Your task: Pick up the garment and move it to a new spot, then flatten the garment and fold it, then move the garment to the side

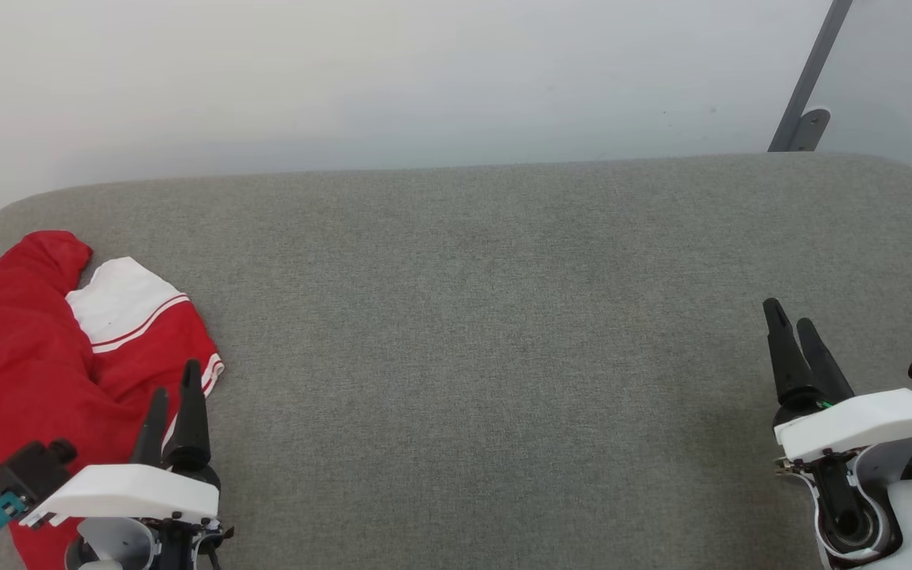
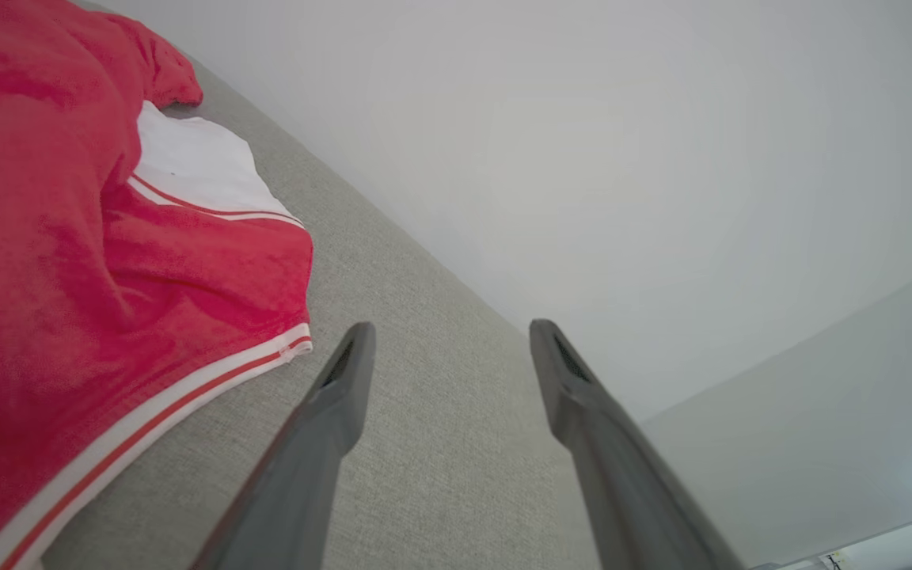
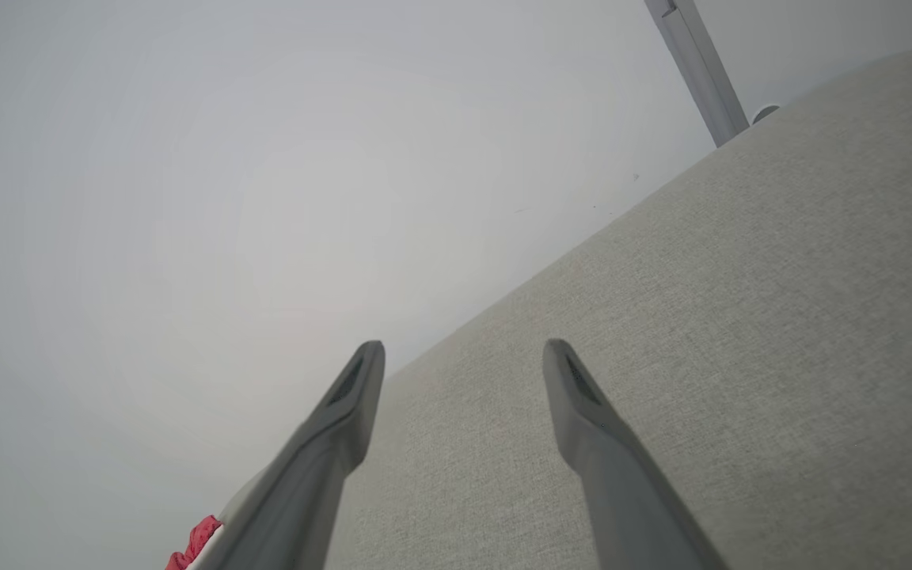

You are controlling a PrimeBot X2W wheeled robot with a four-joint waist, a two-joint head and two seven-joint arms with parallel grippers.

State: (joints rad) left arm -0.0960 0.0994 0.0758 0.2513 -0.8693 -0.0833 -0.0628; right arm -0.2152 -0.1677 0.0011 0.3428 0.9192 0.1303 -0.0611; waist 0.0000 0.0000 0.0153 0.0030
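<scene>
The garment (image 1: 20,372), a red jersey with a white sleeve and red-and-white striped trim, lies crumpled at the far left of the grey fabric surface (image 1: 503,317). Its lettering is hidden. My left gripper (image 1: 175,380) stands open at the lower left, right at the garment's striped hem, with nothing between its fingers. In the left wrist view the garment (image 2: 68,277) fills the left side, and the left gripper (image 2: 448,340) hovers beside its hem over bare fabric. My right gripper (image 1: 788,317) is open at the lower right, far from the garment, as the right wrist view (image 3: 464,356) confirms.
A pale wall (image 1: 424,79) rises behind the surface's rounded back edge. A grey metal post with a bracket (image 1: 808,87) stands at the back right. A wide stretch of grey fabric lies between the two grippers.
</scene>
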